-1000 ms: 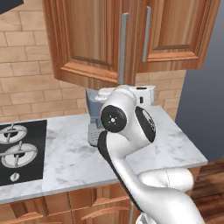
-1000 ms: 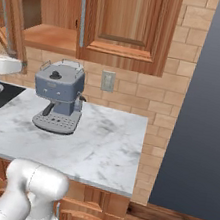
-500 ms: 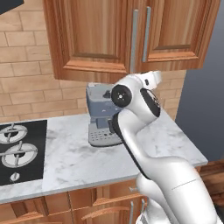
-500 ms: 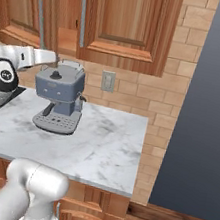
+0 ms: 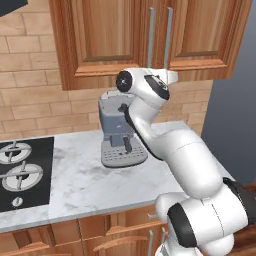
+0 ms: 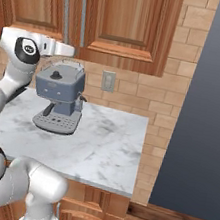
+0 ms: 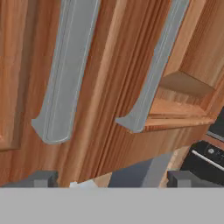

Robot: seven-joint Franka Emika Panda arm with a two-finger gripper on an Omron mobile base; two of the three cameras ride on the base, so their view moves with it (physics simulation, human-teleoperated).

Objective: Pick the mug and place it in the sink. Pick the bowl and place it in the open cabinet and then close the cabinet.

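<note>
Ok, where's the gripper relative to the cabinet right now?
The gripper is up at the cabinet, right in front of its closed double doors, close below the two silver bar handles, above the grey coffee machine on the marble counter.

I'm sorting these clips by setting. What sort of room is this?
A home kitchen, rendered in simulation: a marble counter carries an espresso machine beside a black stovetop, with a wooden wall cabinet on the brick wall above.
</note>
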